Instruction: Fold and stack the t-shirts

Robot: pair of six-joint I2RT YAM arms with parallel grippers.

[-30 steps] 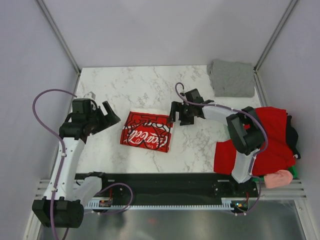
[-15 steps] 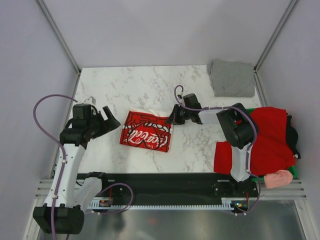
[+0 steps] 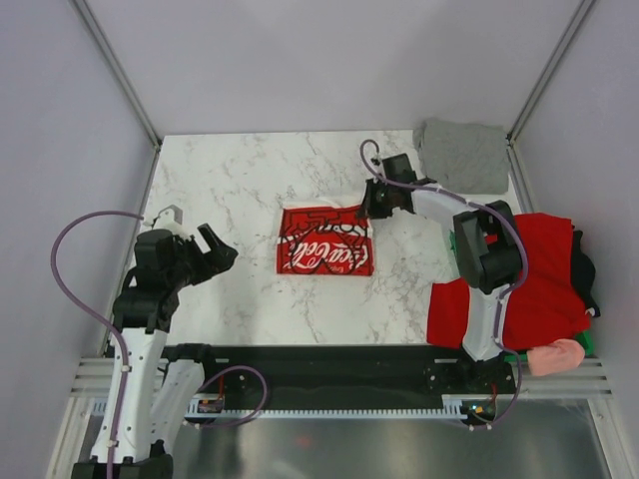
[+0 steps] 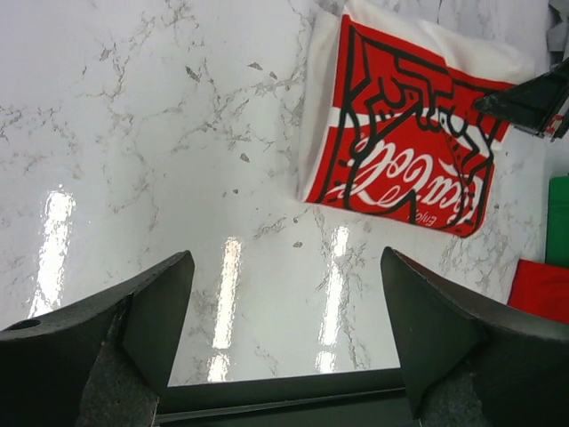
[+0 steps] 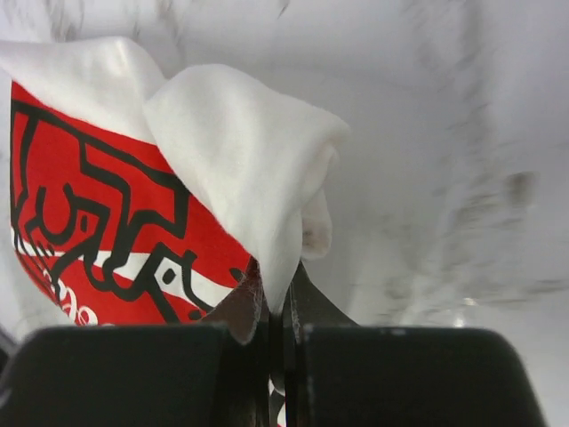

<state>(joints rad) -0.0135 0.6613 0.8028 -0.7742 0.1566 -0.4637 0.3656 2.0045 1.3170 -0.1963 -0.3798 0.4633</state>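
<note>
Marble worktop (image 3: 240, 180) carries one folded red-and-white shirt (image 3: 324, 244). Right hand (image 5: 276, 302) is clamped fully closed on the shirt's white corner. Left hand (image 4: 286, 258) stands wide apart, holding nothing.

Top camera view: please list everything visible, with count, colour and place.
printed t-shirt: 1, white and red, folded, table centre
grey t-shirt: 1, grey, folded, far right corner
red t-shirt: 1, red, right edge
black t-shirt: 1, black, peeking past red one
pink t-shirt: 1, pink, near right corner
crate: 1, green, right edge, mostly hidden
table: 1, white marble
left gripper: 1, black, open, over bare table
right gripper: 1, black, shut on printed t-shirt's corner
</note>
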